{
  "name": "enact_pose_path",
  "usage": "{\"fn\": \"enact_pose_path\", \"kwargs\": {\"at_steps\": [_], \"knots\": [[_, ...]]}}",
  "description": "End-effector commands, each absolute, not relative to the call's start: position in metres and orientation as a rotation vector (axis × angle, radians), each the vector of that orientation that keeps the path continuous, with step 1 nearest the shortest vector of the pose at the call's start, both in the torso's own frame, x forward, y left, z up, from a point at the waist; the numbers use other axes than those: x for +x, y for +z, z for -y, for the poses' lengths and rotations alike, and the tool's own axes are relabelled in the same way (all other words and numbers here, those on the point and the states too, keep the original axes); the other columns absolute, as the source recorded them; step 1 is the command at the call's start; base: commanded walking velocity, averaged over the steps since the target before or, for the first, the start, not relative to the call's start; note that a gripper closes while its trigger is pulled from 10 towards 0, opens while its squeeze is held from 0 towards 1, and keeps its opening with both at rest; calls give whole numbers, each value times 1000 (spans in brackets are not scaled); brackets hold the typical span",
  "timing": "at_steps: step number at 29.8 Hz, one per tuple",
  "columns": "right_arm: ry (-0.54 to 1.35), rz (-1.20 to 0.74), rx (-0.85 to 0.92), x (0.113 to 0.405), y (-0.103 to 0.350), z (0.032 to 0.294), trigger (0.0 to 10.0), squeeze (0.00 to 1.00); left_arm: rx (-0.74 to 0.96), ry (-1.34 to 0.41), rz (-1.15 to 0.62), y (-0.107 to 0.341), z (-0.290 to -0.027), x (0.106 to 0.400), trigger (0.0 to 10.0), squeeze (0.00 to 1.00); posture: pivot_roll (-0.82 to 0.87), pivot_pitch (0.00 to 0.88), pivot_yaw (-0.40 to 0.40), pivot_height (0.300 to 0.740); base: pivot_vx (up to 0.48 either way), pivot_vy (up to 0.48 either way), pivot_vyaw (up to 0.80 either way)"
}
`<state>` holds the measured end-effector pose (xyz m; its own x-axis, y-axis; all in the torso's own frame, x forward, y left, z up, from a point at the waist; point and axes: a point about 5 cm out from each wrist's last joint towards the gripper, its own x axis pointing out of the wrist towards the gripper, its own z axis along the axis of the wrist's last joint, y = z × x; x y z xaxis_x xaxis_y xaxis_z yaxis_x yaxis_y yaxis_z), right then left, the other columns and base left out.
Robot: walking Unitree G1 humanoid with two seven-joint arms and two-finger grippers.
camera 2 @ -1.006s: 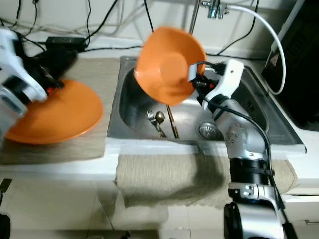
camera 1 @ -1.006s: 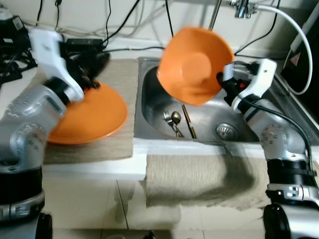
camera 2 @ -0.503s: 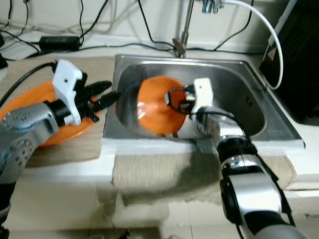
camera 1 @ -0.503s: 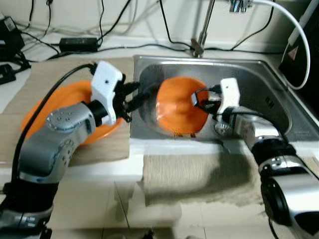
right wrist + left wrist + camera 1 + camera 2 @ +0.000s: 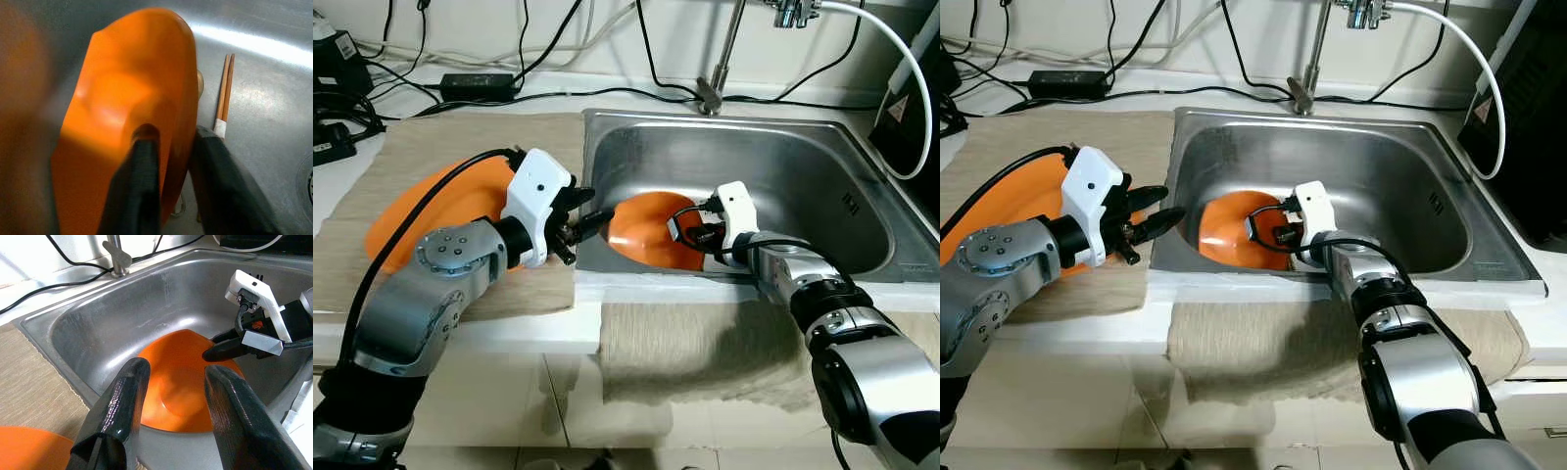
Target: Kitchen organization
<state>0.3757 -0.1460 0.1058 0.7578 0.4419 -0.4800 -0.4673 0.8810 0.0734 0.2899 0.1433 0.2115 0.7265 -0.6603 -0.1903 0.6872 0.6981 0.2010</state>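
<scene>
Down in the sink (image 5: 862, 259), near its 7 o'clock corner, your right gripper (image 5: 693, 235) pinches the rim of the orange bowl (image 5: 646, 227), one finger on each side, so the bowl stands tilted above the chopsticks (image 5: 224, 95). Your left gripper (image 5: 590, 221) waits with fingers apart at the sink's 9 o'clock edge, probably to receive it. Behind it, at 9 o'clock, an orange plate (image 5: 440, 204) lies on the mat (image 5: 440, 142).

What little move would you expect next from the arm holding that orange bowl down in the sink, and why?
Probably the right gripper lowers it a little more. Its fingers pinch the rim of the orange plastic bowl, which already lies low in the steel sink over the chopsticks. The open left gripper hovers nearby.
</scene>
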Motion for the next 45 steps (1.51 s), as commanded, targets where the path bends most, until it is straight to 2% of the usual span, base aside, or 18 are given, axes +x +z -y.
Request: {"fn": "enact_pose_path", "kwargs": {"at_steps": [1,4,11,12,13,14,18,19,20,21,26,30,31,32,39,44,45], "knots": [[476,-482,-61,380,114,151,10000,1000,272,-749,-108,213,-144,291,10000,0,-3,0,-47,740,0,0,0],[462,-455,-80,383,120,155,10000,1000,267,-725,-97,216,-148,293,10000,0,-3,0,-47,740,0,0,0],[355,-392,-120,393,146,186,10000,980,279,-588,-106,223,-182,299,10000,0,3,0,-57,740,0,0,0],[335,-378,-130,394,152,194,10000,525,274,-532,-118,224,-195,300,10000,0,4,0,-58,740,0,0,0],[335,-378,-130,394,152,194,10000,525,274,-532,-118,224,-195,300,10000,0,4,0,-58,740,0,0,0],[332,-374,-135,395,154,196,10000,0,272,-514,-125,224,-199,300,10000,0,4,0,-59,740,0,0,0],[357,-354,-147,395,161,200,10000,0,270,-345,-202,222,-234,302,10000,0,6,0,-60,740,0,0,0],[357,-354,-147,395,161,200,10000,0,270,-345,-202,222,-234,302,10000,0,6,0,-60,740,0,0,0],[380,-330,-131,396,165,198,10000,0,243,-272,-227,221,-248,302,10000,0,7,0,-61,740,0,0,0],[420,-302,-109,397,169,192,10000,0,199,-205,-225,223,-261,303,10000,1000,9,0,-64,740,0,0,0],[533,-238,-55,395,175,174,10000,0,130,-97,-211,227,-282,302,10000,1000,11,0,-68,740,0,0,0],[767,-144,43,376,181,134,10000,0,98,-34,-248,225,-302,297,10000,1000,12,0,-69,740,0,0,0],[767,-144,43,376,181,134,10000,0,98,-34,-248,225,-302,297,10000,1000,12,0,-69,740,0,0,0],[856,-121,90,363,180,118,10000,0,54,-6,-246,223,-313,295,10000,1000,10,0,-70,740,0,0,0],[906,-130,159,345,172,110,10000,0,29,107,-261,215,-341,288,10000,1000,3,0,-70,740,0,0,0],[895,-153,174,335,169,111,10000,0,17,112,-286,211,-348,284,10000,996,3,0,-72,740,0,0,0],[889,-162,175,334,168,111,10000,0,12,97,-300,210,-348,283,10000,902,2,0,-72,740,0,0,0]]}}
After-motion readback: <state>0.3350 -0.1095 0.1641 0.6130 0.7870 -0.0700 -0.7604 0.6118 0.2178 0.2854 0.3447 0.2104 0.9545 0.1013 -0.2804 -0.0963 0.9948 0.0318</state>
